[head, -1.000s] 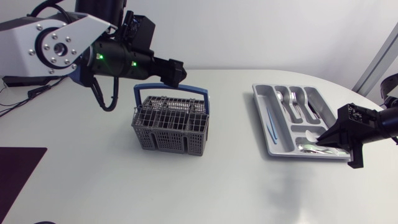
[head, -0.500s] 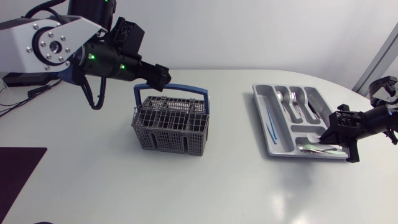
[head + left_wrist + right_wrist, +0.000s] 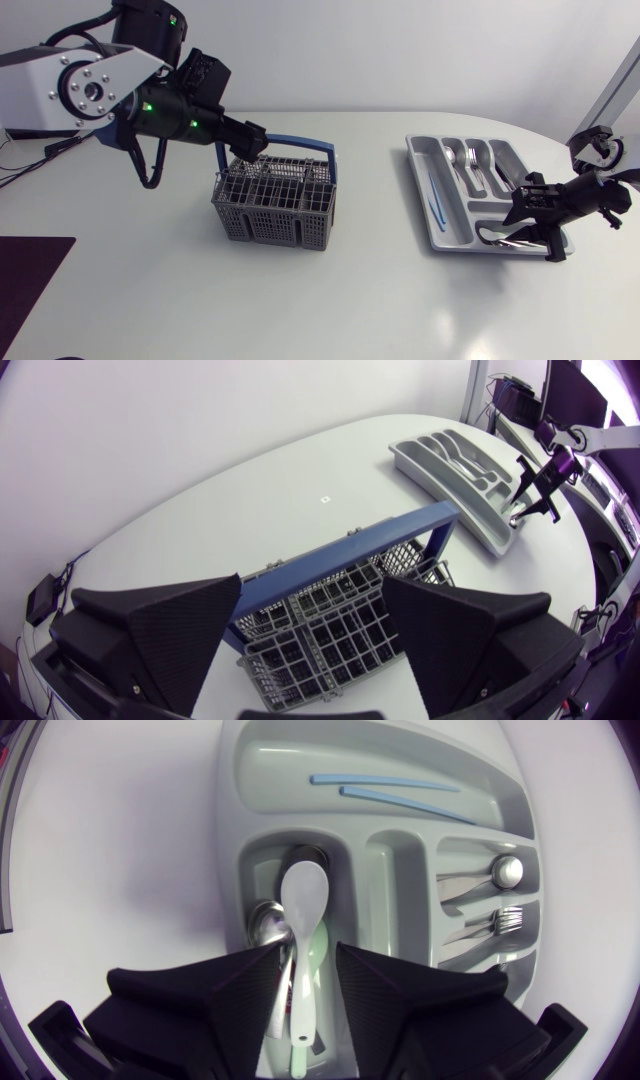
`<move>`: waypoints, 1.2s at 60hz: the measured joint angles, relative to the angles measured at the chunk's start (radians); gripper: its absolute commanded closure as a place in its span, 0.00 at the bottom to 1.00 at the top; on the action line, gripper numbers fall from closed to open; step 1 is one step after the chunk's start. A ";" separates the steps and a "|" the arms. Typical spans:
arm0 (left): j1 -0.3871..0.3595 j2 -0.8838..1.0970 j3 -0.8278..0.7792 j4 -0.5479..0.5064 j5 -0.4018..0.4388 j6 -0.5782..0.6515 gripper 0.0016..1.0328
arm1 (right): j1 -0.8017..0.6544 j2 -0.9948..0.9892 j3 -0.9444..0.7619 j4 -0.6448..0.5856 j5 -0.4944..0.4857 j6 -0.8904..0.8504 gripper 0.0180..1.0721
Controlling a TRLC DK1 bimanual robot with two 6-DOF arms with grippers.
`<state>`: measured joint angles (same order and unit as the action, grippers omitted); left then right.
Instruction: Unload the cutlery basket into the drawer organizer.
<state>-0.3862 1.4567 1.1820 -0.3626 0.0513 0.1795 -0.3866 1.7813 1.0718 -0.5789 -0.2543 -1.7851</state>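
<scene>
The white plastic spoon [image 3: 303,905] in the drawer organizer [image 3: 400,755] looks light and slick (pinch mid-handle). The right gripper [image 3: 312,948] gapes around it, and the left gripper [image 3: 312,582] gapes above the cutlery basket [image 3: 330,635].

The white table [image 3: 330,300] has a rounded edge on the right side. A grey cutlery basket [image 3: 270,222] with a blue handle stands upright on its left half, closer to the far edge. A grey drawer organizer [image 3: 420,178] lies flat near the right edge, well apart from the basket. A dark mat [image 3: 30,280] covers the near left corner.
</scene>
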 measured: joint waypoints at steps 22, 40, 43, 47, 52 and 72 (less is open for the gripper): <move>0.014 -0.117 -0.088 -0.006 0.000 0.061 0.05 | 0.000 -0.101 -0.019 -0.020 -0.034 0.018 0.12; 0.028 -0.155 -0.142 -0.014 0.000 0.109 0.05 | 0.096 -0.311 -0.047 -0.107 -0.187 0.171 0.12; 0.033 -0.159 -0.153 -0.022 0.000 0.122 0.05 | 0.152 -0.365 -0.047 -0.109 -0.210 0.235 0.12; 0.040 -0.164 -0.171 -0.023 0.000 0.144 0.07 | 0.237 -0.423 -0.047 -0.109 -0.233 0.332 0.23; 0.053 -0.179 -0.206 -0.022 0.004 0.170 0.13 | 0.337 -0.462 -0.047 -0.105 -0.275 0.449 0.56; 0.145 -0.182 -0.306 0.087 0.117 0.210 0.90 | 0.668 -0.352 -0.092 0.237 -0.321 0.871 0.93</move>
<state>-0.2413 1.2751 0.8764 -0.2752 0.1688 0.3897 0.2817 1.4292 0.9798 -0.3416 -0.5755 -0.9146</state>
